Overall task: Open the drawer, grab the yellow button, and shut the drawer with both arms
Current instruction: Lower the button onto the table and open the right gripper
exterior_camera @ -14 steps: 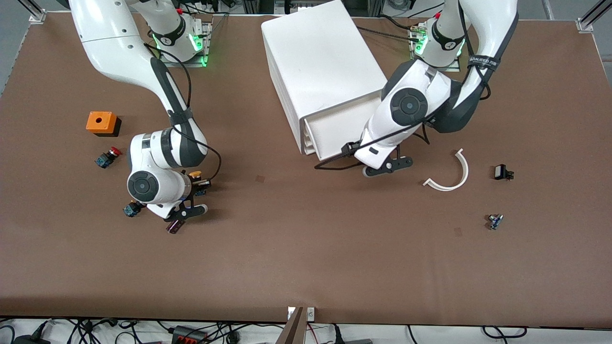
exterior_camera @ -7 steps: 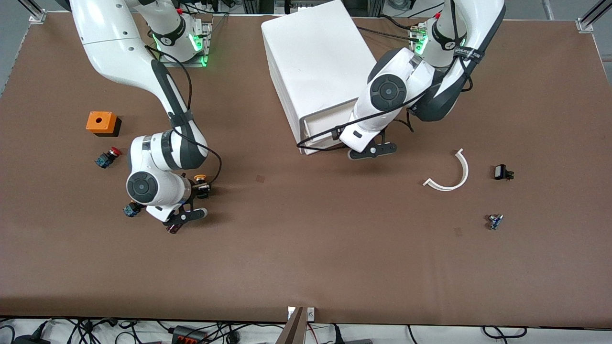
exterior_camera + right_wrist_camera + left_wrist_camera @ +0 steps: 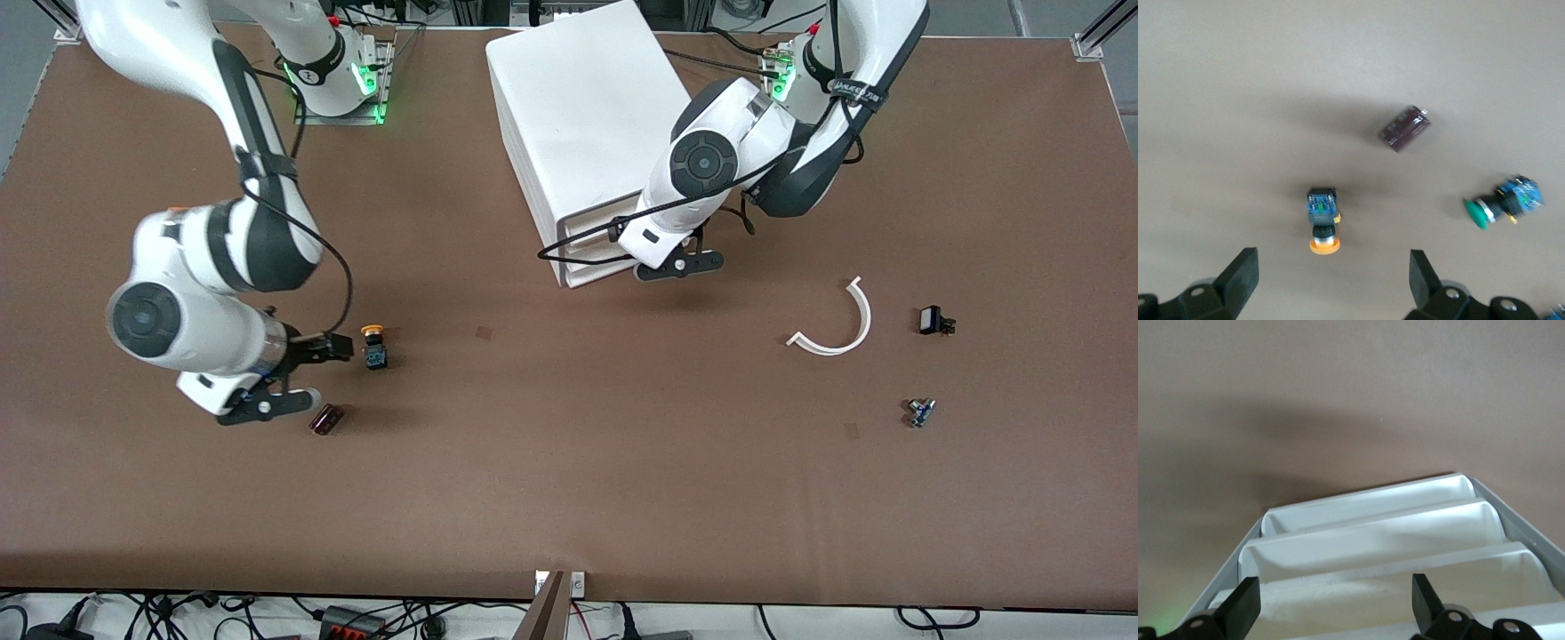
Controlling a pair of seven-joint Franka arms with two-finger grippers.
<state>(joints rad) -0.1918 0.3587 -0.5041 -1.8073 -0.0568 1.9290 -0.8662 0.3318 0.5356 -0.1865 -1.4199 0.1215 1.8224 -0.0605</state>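
Note:
The white cabinet point(image 3: 587, 116) stands at the table's back. Its uppermost drawer point(image 3: 594, 233) is pushed in, its front about level with the lower drawers. My left gripper point(image 3: 667, 258) is open and empty right at the drawer fronts. In the left wrist view the drawer front point(image 3: 1405, 583) lies between the spread fingers point(image 3: 1248, 610). The yellow-capped button point(image 3: 373, 347) lies on its side on the table. My right gripper point(image 3: 322, 348) hangs open and empty just beside it. In the right wrist view the button point(image 3: 1323, 223) lies free ahead of the gripper point(image 3: 1331, 283).
A dark cylinder point(image 3: 326, 419) lies by the button, and the right wrist view shows a green-capped button point(image 3: 1501, 203) near it. A white curved strip point(image 3: 840, 324), a black part point(image 3: 933, 320) and a small blue part point(image 3: 920, 412) lie toward the left arm's end.
My left gripper pushed the pulled-out top drawer back into the cabinet. My right gripper let go of the yellow button, rose and drew away toward the right arm's end.

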